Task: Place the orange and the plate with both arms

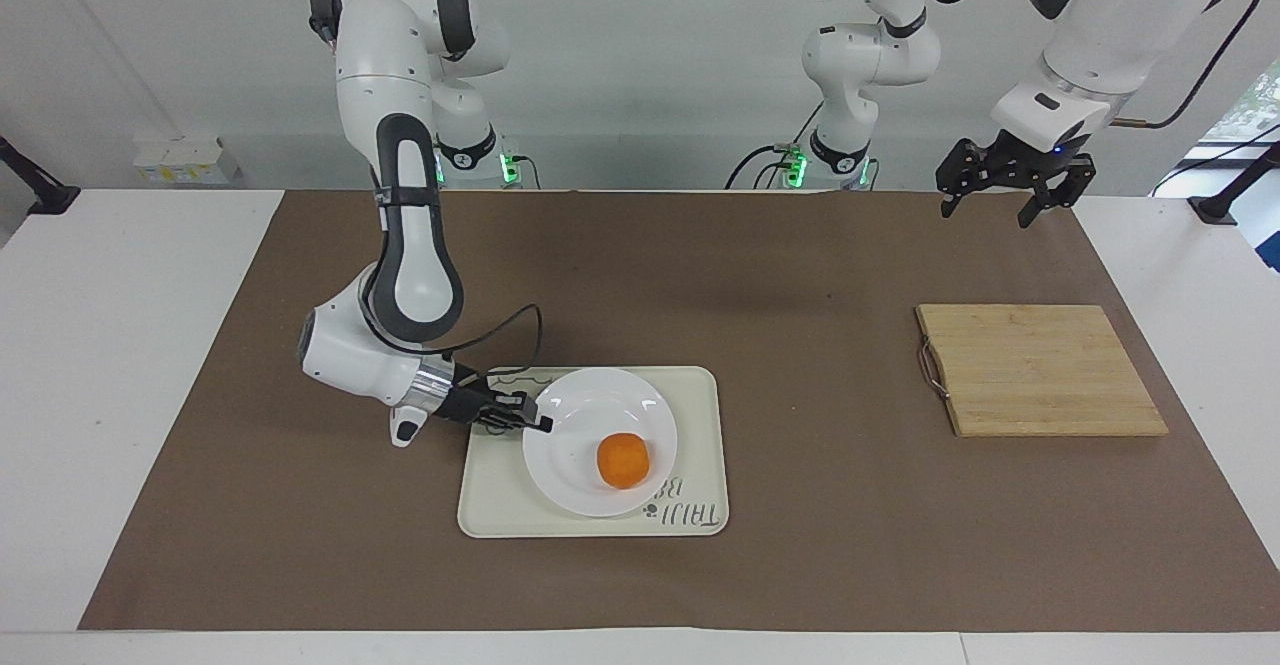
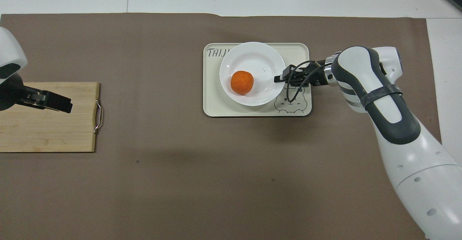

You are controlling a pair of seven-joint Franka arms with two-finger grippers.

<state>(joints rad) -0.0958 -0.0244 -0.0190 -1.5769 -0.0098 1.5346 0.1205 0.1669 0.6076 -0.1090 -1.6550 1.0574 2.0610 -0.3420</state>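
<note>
The small matte orange (image 1: pixel 623 460) (image 2: pixel 242 82) sits in the glossy white plate (image 1: pixel 575 475) (image 2: pixel 258 57) on the cream tray (image 1: pixel 700 415) (image 2: pixel 213 103). The right pincer (image 1: pixel 535 422) (image 2: pixel 279 78) pinches the plate's rim; the left pincer (image 1: pixel 985 203) (image 2: pixel 59 104) hangs wide over the tabletop (image 1: pixel 750 275).

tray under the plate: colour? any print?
The rectangular tray is cream, with a dark line-drawn bear and lettering. Clearest in the overhead view.

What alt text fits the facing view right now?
The right gripper is shut on the rim of the white plate, which sits on a cream tray with the orange on it. The left gripper waits open above the mat near a wooden cutting board.
</note>
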